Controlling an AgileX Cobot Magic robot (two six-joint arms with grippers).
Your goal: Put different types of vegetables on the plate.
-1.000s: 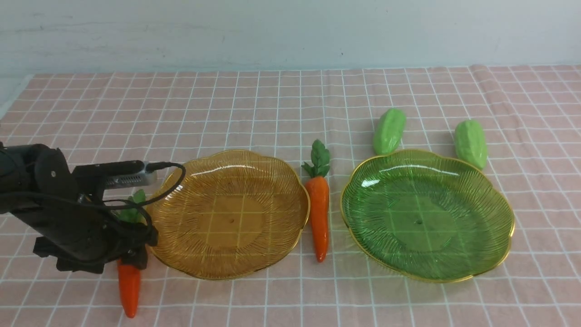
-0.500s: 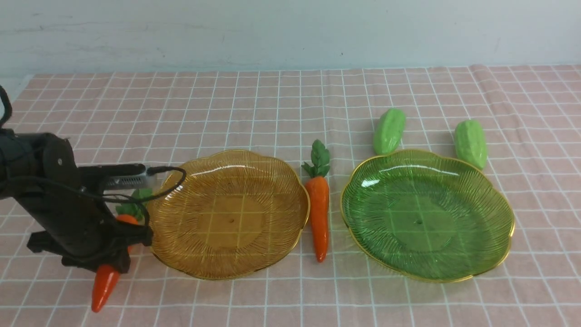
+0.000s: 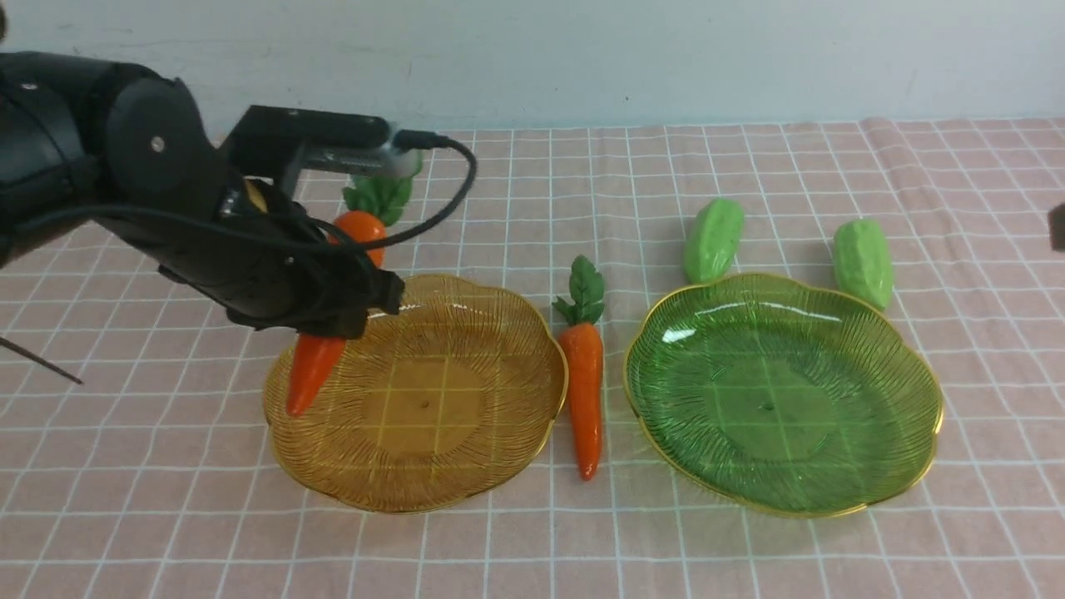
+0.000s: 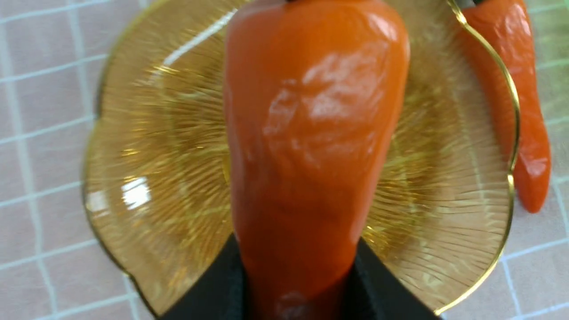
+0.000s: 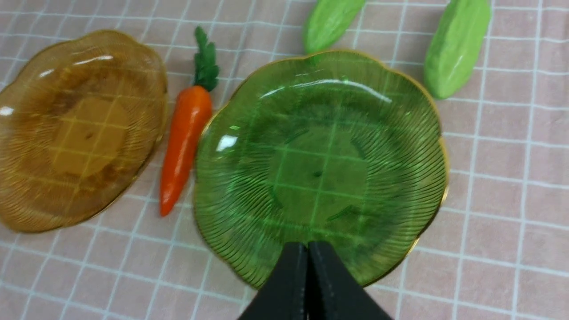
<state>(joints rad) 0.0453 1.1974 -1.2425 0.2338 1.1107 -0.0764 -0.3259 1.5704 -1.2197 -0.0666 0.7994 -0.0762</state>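
Lifting the carrot (image 3: 312, 374) off the table (image 3: 532, 549), the left gripper (image 3: 337, 320), jaws clamped, seemingly readies release over the amber plate (image 3: 466, 470).

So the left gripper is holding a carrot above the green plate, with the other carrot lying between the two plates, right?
No. The left gripper holds the carrot above the amber plate, not the green plate, as the front view shows. The other carrot does lie between the two plates.
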